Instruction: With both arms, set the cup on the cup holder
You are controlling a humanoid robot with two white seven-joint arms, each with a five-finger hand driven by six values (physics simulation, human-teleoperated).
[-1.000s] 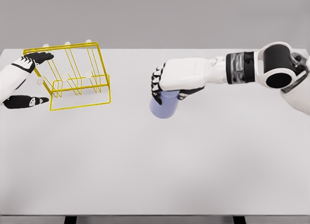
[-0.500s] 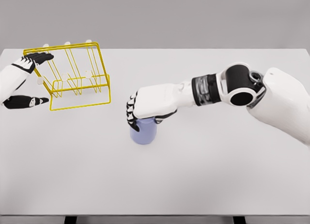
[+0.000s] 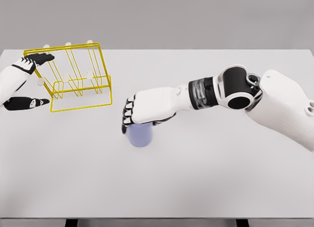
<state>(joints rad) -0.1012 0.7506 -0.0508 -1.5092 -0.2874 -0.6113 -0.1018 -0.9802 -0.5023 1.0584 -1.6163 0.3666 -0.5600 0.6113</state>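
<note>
Table (image 3: 206,187) white, wall grey; right hand (image 3: 147,109) grips cup (image 3: 141,134).

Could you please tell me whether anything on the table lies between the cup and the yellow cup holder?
Nothing visible does. The right hand grips the cup, and only bare table separates it from the cup holder.

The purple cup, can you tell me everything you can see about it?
The cup is pale purple, smooth and plain, maybe plastic. It is a round tumbler, and no handle shows. It sits about mid-table on the white table, right of the yellow wire cup holder and apart from it. The right hand covers its top, black fingers curled around it, so the rim is hidden.
</note>
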